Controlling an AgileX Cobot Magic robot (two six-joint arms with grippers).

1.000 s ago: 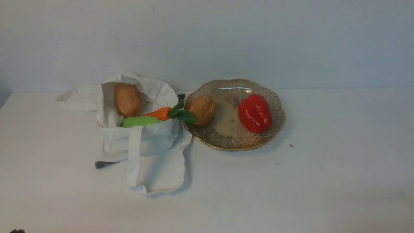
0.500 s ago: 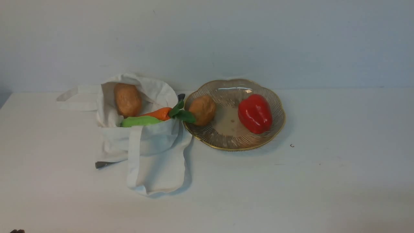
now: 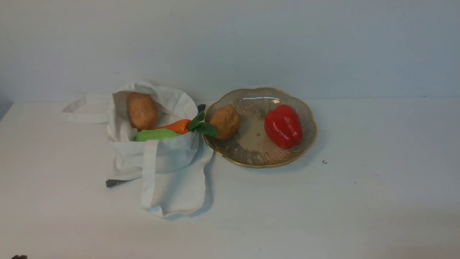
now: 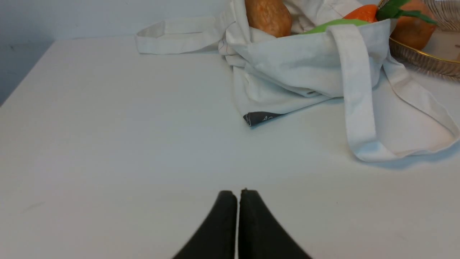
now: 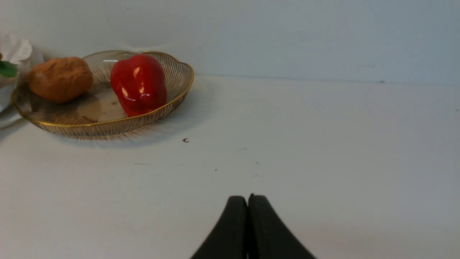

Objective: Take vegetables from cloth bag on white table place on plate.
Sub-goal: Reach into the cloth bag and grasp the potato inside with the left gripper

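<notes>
Front view: cloth bag (image 3: 172,162), holding potato (image 3: 141,110), carrot (image 3: 176,126), pod (image 3: 156,135), is lying just left of the plate (image 3: 264,164); left gripper (image 4: 238,194) and right gripper (image 5: 247,199) are hovering pressed together over open white table (image 3: 359,198), short of it.

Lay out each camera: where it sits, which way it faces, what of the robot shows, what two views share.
Front view: between the arms, facing forward over the white table at cloth bag and plate; no arm clearly visible.
Left wrist view: on the left arm, facing the cloth bag; shut left pincer shows.
Right wrist view: on the right arm, facing the plate and red pepper; shut right pincer shows.
Shared: both wrist views catch the plate's potato.
</notes>
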